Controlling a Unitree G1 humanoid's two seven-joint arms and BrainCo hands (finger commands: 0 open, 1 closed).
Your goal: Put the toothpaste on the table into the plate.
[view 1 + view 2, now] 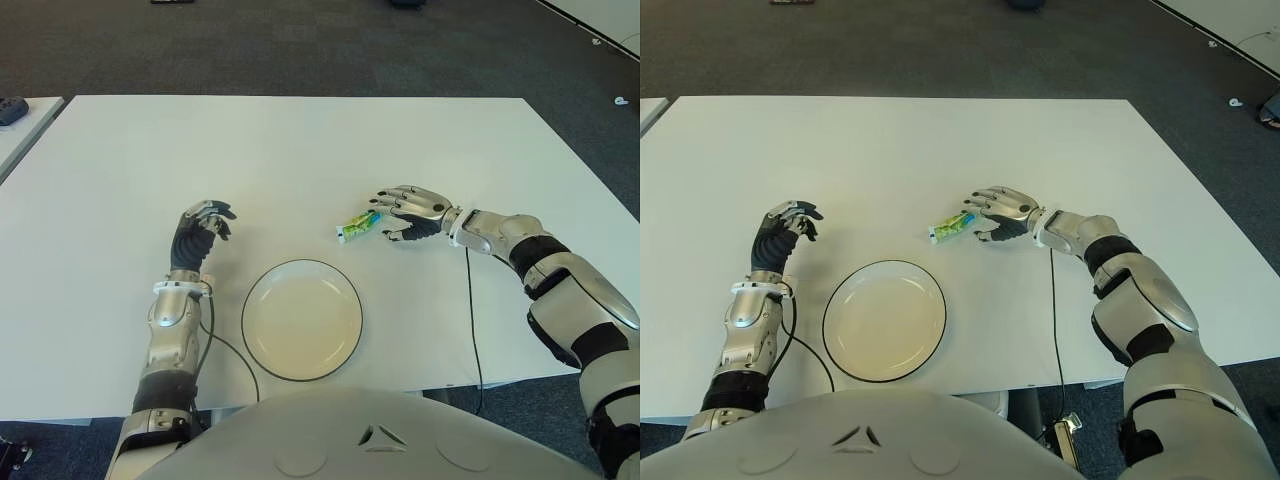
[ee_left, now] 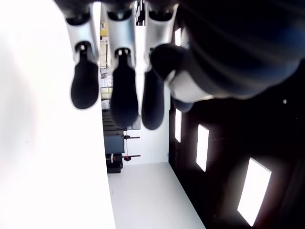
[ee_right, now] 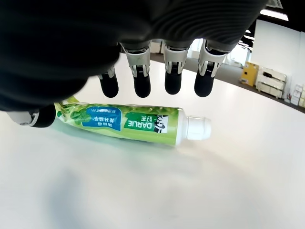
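Observation:
A green toothpaste tube [image 1: 358, 226] with a white cap lies flat on the white table [image 1: 300, 150], up and to the right of the plate. My right hand [image 1: 405, 212] hovers at the tube's right end, fingers spread open above it and thumb low beside its crimped end; the right wrist view shows the tube [image 3: 133, 124] lying free under the fingertips [image 3: 172, 82]. The white plate [image 1: 302, 318] with a dark rim sits near the table's front edge and holds nothing. My left hand [image 1: 203, 228] shows left of the plate, fingers loosely curled with nothing in them.
A black cable [image 1: 472, 310] runs from my right forearm over the table's front edge. Another cable [image 1: 225, 345] loops beside the plate by my left arm. Dark carpet lies beyond the table, and a second table's corner [image 1: 25, 120] shows at far left.

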